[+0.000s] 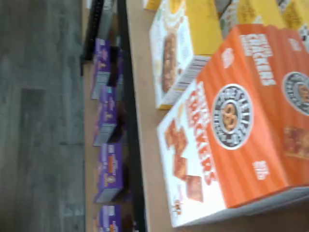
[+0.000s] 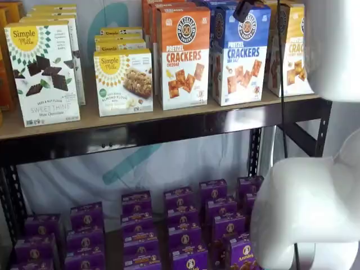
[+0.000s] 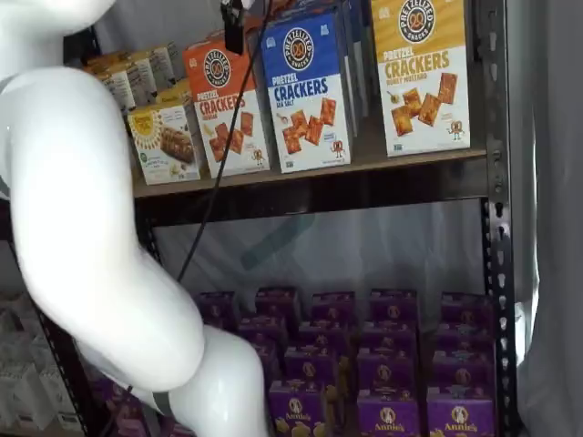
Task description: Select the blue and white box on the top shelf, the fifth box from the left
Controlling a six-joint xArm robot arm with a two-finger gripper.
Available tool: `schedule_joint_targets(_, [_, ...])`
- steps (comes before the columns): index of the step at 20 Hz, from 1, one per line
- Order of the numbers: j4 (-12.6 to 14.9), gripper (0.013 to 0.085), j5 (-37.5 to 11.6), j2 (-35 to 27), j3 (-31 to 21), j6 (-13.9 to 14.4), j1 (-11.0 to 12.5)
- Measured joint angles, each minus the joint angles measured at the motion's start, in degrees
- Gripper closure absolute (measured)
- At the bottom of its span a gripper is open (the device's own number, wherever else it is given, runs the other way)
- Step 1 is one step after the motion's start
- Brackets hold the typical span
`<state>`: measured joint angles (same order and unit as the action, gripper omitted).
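Note:
The blue and white box (image 2: 241,56) stands upright on the top shelf (image 2: 140,134), between an orange-topped cheddar box (image 2: 183,56) and a yellow-topped cracker box (image 2: 292,50). It shows in both shelf views (image 3: 305,91). The gripper (image 2: 244,10) shows only as black fingers hanging from the top edge, in front of the blue box's upper part. In a shelf view it hangs (image 3: 234,27) by the seam between the orange and blue boxes, a cable beside it. No gap or grip shows. The wrist view shows the orange cheddar box (image 1: 231,121) and the shelf board (image 1: 145,145), not the blue box.
Simple Mills boxes (image 2: 122,81) stand further left on the shelf. Several small purple boxes (image 2: 180,225) fill the lower level. The white arm (image 3: 91,228) covers much of the left of one shelf view and the right (image 2: 315,202) of the other. Black uprights (image 3: 496,228) frame the shelves.

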<state>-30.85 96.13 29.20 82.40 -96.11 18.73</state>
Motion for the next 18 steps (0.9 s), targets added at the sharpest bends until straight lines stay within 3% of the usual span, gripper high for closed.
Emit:
schedule_joint_targets(7, [7.13, 0.0130, -7.47, -2.20, 1.58, -0.70, -3.35])
schedule_joint_targets(14, [12.68, 0.0130, -6.38, -7.76, 7.35, -1.08, -5.25])
schedule_joint_targets(18, [14.71, 0.0130, -7.79, -9.59, 7.82, -1.23, -6.27])
